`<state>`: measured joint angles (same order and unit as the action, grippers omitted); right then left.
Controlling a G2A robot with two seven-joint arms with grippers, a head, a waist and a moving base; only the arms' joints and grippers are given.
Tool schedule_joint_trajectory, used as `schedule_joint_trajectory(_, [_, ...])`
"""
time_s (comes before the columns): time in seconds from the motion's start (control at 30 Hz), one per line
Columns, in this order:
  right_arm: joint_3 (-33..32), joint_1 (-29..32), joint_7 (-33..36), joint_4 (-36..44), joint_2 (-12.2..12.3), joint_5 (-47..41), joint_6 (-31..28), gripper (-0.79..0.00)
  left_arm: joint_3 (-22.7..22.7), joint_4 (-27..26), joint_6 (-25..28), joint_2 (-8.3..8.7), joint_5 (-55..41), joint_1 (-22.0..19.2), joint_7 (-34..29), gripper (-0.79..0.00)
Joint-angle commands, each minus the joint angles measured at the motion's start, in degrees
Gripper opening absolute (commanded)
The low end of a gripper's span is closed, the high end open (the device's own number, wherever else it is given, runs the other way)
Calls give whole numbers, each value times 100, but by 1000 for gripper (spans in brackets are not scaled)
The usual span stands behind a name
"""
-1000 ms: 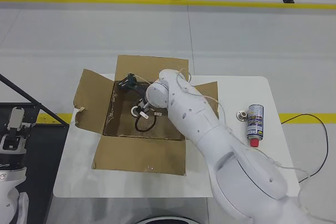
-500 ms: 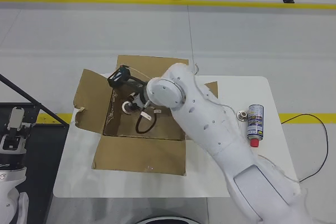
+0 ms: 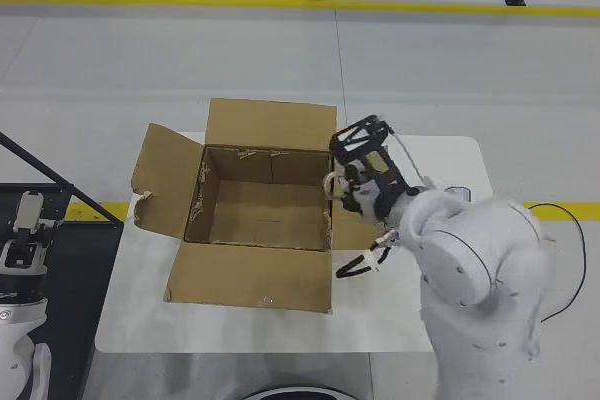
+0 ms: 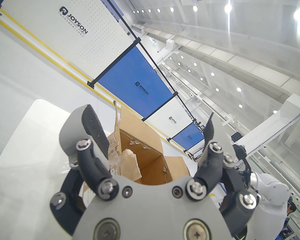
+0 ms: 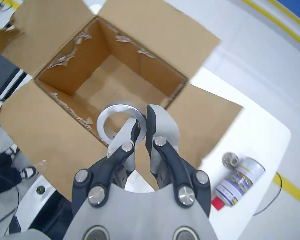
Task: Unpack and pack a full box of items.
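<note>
Pinching metal ring, R gripper hangs over box edge, spray can near; L gripper wide.

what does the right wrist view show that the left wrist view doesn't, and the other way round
Right wrist view adds: the right gripper shut on a metal ring, the bare floor inside the box, and a spray can lying on the table with a small metal part beside it.
Left wrist view adds: the left gripper, open and holding nothing, with wall panels and ceiling lights behind.
Both: the open box and the white table.
</note>
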<state>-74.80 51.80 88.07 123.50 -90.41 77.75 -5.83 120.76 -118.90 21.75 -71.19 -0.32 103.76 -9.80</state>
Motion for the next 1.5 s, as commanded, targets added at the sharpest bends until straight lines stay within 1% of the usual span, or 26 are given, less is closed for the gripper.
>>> schedule_joint_trajectory(0.0, [-289,194,-7,181,45,639,240,-785,0,0,0,0,0,0,0,0])
schedule_joint_trajectory(0.1, [-584,411,-7,221,86,1236,573,-785,0,0,0,0,0,0,0,0])
schedule_joint_trajectory(0.2, [-877,601,-7,52,115,1664,787,-785,0,0,0,0,0,0,0,0])
schedule_joint_trajectory(0.3, [-1096,786,-7,-180,121,1606,853,-785,0,0,0,0,0,0,0,0])
schedule_joint_trajectory(0.43, [-1294,928,-7,-775,142,1551,729,-785,0,0,0,0,0,0,0,0])
schedule_joint_trajectory(0.67, [-1358,881,-7,-1891,150,1767,704,-785,0,0,0,0,0,0,0,0])
schedule_joint_trajectory(0.83, [-1389,785,-7,-2422,138,1720,716,-785,0,0,0,0,0,0,0,0])
schedule_joint_trajectory(1.1, [-1421,701,-7,-2917,139,1751,594,-785,0,0,0,0,0,0,0,0])
schedule_joint_trajectory(1.47, [-1461,529,-7,-3435,112,1807,657,-785,0,0,0,0,0,0,0,0])
